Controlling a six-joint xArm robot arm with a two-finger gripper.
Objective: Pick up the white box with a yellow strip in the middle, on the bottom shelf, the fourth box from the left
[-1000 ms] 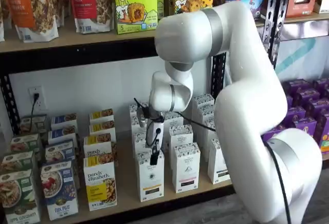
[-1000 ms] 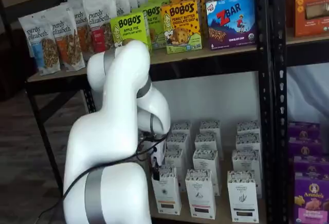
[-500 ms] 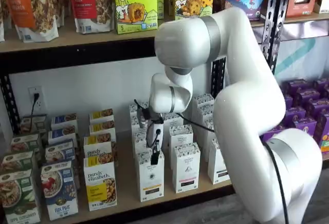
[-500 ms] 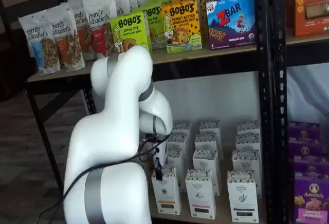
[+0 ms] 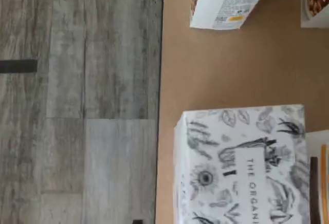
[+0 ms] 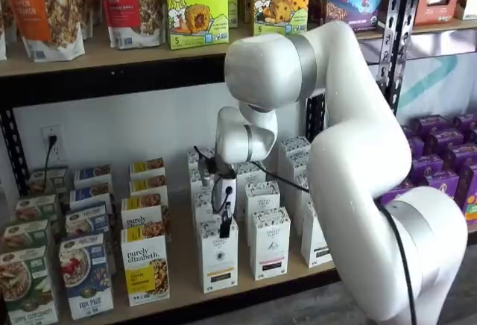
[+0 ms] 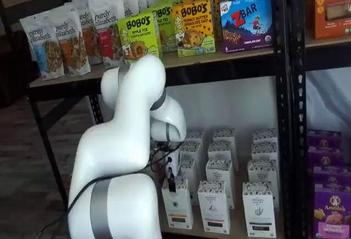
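The white box (image 6: 218, 256) stands unlifted at the front edge of the bottom shelf (image 6: 186, 295), beside a purely elizabeth box (image 6: 145, 265). The gripper (image 6: 224, 228) hangs at its speckled top; its fingers are parted. Grasping and lifting remain.

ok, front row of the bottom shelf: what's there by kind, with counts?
white box with yellow strip: 1
other white slim cartons: 2
purely elizabeth box: 1
blue box: 1
green box: 1
Total: 6, as far as this shelf view shows; one carton is partly hidden.
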